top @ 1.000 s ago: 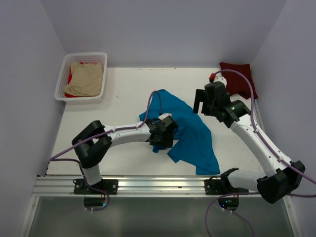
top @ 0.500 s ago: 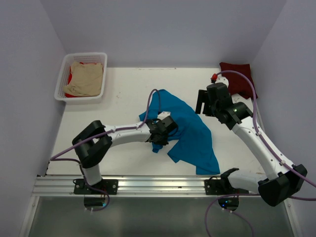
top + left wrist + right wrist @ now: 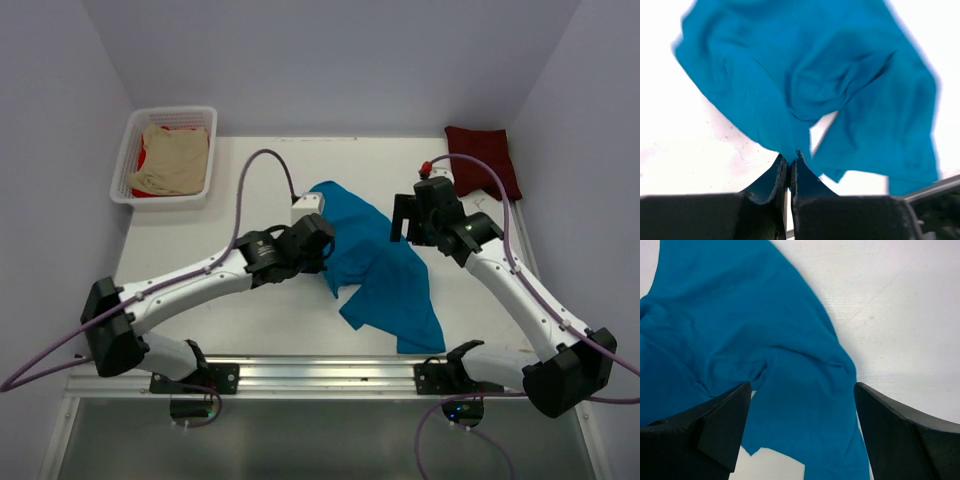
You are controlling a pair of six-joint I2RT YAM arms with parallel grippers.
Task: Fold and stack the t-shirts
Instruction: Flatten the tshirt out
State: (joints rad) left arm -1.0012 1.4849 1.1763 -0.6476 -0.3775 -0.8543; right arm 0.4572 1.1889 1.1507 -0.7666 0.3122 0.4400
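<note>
A teal-blue t-shirt (image 3: 385,265) lies crumpled on the white table, its lower part trailing toward the front right. My left gripper (image 3: 325,252) is at its left edge, shut on a pinch of the cloth. In the left wrist view the fingers (image 3: 771,176) press together on the teal-blue t-shirt (image 3: 840,90), which hangs away from them. My right gripper (image 3: 403,222) hovers open over the shirt's upper right part. In the right wrist view its wide-apart fingers (image 3: 715,425) frame the teal cloth (image 3: 765,355) without touching it. A dark maroon t-shirt (image 3: 485,160) lies at the back right corner.
A white lattice basket (image 3: 122,165) at the back left holds a beige shirt (image 3: 175,160) over a red one (image 3: 143,160). A metal rail (image 3: 320,375) runs along the table's front edge. Walls close in on both sides.
The left gripper has shut on the teal shirt's left edge and lifted it. The right gripper has shifted slightly.
</note>
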